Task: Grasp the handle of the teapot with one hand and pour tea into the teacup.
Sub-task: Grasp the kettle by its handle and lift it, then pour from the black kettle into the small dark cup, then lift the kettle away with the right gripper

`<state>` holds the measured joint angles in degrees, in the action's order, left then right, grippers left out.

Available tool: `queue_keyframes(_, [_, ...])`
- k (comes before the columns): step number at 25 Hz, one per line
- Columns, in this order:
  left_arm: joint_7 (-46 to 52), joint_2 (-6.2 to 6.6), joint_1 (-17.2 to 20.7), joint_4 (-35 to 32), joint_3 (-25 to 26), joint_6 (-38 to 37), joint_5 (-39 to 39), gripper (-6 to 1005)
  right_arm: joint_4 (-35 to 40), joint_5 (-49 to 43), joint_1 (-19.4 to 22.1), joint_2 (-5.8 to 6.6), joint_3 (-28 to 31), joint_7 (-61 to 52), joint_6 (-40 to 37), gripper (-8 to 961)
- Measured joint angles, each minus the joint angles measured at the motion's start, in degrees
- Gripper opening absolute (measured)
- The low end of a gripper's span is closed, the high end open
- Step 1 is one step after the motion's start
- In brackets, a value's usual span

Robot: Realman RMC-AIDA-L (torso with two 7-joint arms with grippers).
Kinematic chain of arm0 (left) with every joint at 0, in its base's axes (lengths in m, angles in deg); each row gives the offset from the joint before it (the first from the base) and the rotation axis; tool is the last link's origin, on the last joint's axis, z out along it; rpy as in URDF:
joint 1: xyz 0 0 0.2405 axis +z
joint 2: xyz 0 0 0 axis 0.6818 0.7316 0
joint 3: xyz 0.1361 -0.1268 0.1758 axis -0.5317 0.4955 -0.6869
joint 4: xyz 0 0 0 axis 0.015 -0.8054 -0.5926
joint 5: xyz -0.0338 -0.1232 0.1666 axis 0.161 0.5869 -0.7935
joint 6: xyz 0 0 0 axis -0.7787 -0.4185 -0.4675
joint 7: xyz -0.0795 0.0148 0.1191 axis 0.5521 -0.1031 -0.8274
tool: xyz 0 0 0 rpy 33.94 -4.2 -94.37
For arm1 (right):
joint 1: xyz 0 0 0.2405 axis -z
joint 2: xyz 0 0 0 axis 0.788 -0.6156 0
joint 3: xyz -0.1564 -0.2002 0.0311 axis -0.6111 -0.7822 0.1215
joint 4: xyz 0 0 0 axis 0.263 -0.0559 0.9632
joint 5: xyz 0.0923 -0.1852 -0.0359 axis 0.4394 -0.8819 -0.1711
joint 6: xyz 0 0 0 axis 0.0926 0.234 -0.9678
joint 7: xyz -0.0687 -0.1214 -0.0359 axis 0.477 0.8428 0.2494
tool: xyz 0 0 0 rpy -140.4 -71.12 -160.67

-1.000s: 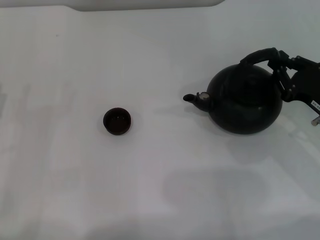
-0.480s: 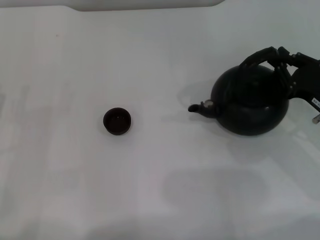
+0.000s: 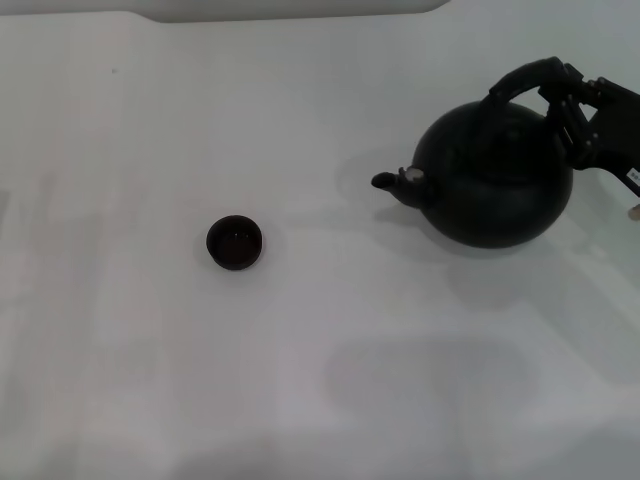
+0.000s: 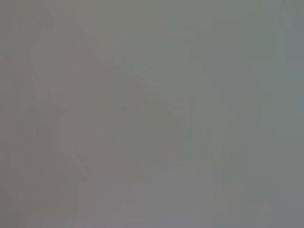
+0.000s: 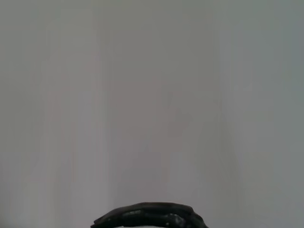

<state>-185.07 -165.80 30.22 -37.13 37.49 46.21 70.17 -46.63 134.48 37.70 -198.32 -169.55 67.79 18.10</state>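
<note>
The round black teapot [image 3: 492, 180] hangs at the right of the head view, its stubby spout [image 3: 390, 184] pointing left and its shadow lying apart on the white table [image 3: 300, 380]. My right gripper [image 3: 568, 98] is shut on the arched black handle [image 3: 525, 78] at the pot's upper right. The tiny dark teacup [image 3: 236, 242] stands on the table well to the left of the spout. A dark arc, the handle [image 5: 149, 216], shows at the edge of the right wrist view. The left gripper is out of view.
The white table fills the head view. A pale raised edge [image 3: 290, 8] runs along the far side. The left wrist view shows only a plain grey surface.
The teapot has risen a little with my right gripper on its handle. Its spout dipped, then came back up and left. The teacup has not moved.
</note>
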Motion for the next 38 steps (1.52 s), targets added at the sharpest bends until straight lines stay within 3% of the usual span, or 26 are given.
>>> queue_keyframes(7, [0.0,0.01,0.0,0.2,0.0,0.0,0.0,885,6.4,-0.3,1.1,-0.02,-3.6,-1.2,-1.7,156])
queue_keyframes(15, [0.0,-0.07,0.0,0.3,0.0,0.0,0.0,886,24.7,-0.8,7.3,-0.08,-11.8,0.4,-16.5,151])
queue_keyframes(25, [0.0,-0.08,0.0,0.3,-0.1,-0.4,-0.2,886,33.7,-1.2,7.7,-0.19,-18.9,4.9,-25.4,145])
queue_keyframes(38, [0.0,-0.08,0.0,0.4,0.0,-0.5,-0.2,885,41.1,-1.3,7.7,-0.48,-22.4,11.3,-37.0,138])
